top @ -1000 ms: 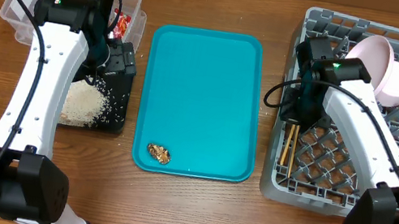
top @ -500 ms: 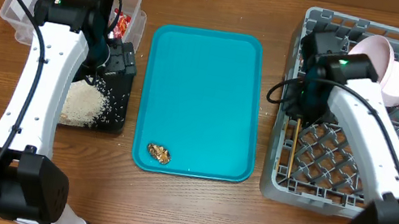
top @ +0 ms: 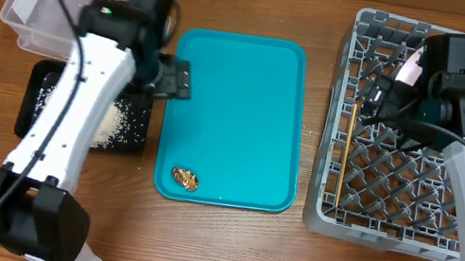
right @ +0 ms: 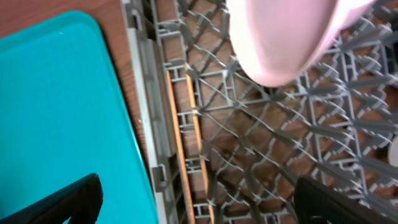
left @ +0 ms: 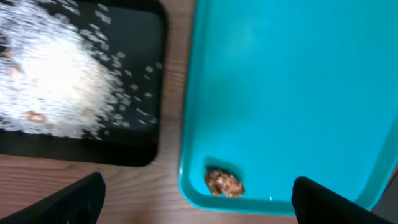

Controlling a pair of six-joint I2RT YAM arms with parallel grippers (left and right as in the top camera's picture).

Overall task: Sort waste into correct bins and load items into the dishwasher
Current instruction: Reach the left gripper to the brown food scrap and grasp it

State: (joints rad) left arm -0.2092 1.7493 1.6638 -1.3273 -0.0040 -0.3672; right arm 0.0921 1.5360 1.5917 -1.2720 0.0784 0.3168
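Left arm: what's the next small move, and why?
Probably ease the left gripper down toward the scrap. The gripper is open, and in the wrist view the scrap sits between its fingertips, alone on the teal tray, not yet binned.

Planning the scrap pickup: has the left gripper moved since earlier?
Yes. The left gripper shifted right, off the black tray to the left edge of the teal tray.
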